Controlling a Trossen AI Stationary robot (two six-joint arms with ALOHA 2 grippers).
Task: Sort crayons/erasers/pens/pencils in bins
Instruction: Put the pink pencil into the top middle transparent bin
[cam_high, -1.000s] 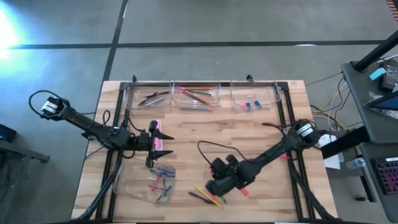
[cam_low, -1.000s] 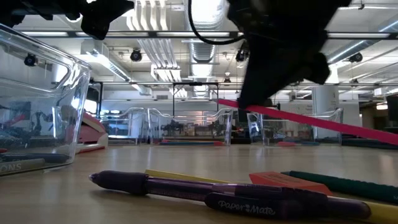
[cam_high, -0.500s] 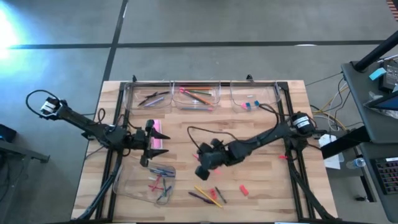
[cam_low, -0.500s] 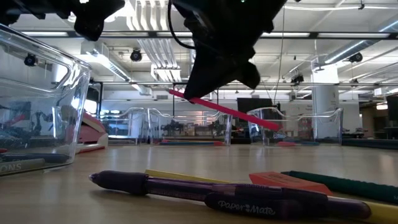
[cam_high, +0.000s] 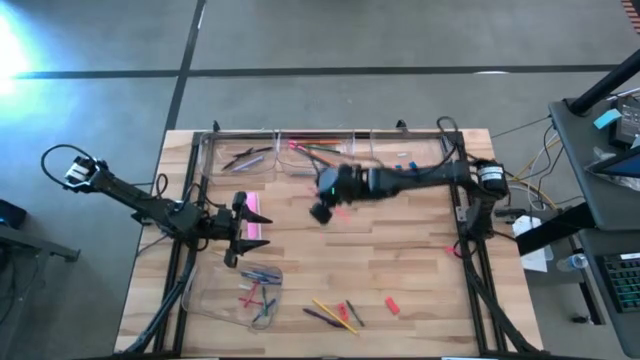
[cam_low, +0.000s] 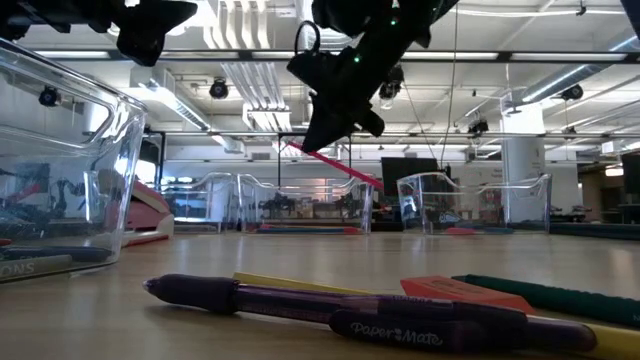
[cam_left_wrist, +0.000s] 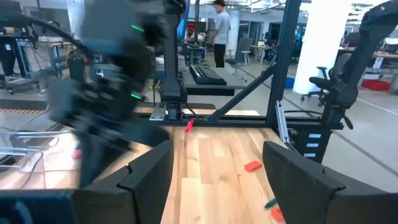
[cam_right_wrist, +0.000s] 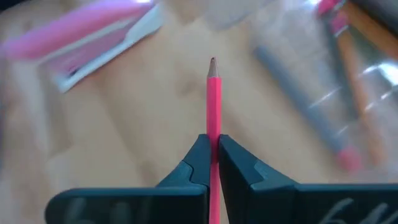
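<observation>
High view blurs right claw (cam_high: 322, 212) (pink pencil (cam_right_wrist: 213, 106) clamped) near bins (cam_high: 318, 155)

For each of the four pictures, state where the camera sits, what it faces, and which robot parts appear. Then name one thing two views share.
High: overhead, facing down; both arms, bins.
Low: tabletop level, facing across; right tool carrying pink pencil.
Left wrist: on the left arm, facing across the table; open left tool.
Right wrist: right tool shut on the pencil.
Shared: that pencil, low and right wrist.
</observation>
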